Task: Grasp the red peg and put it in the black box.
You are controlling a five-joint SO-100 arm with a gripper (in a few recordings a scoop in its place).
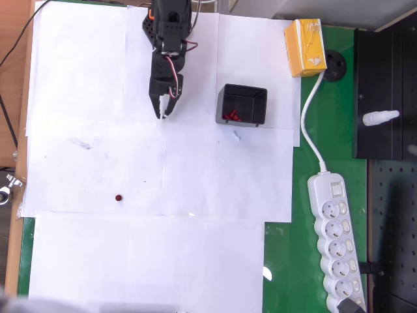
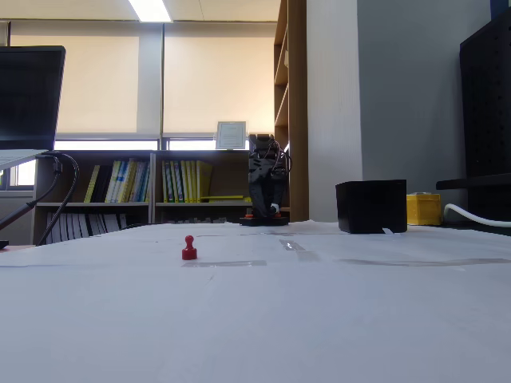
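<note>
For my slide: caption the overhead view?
Arm's end effector hovers far from the red peg; black box holds more pegs.

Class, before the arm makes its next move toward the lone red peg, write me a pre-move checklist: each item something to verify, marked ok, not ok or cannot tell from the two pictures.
1. Red peg located: ok. It stands alone and upright on the white paper, as the fixed view shows.
2. Path from gripper to peg free of obstacles: ok. Just bare paper lies between them in the overhead view.
3. Gripper empty: ok. Nothing shows between the fingers.
4. Gripper open enough for the peg: cannot tell. The fingertips are too small to judge.
5. Black box open-topped and reachable: ok. It sits right of the arm in the overhead view.
6. Room left in the box: ok. A few red pegs lie in one corner.
</note>
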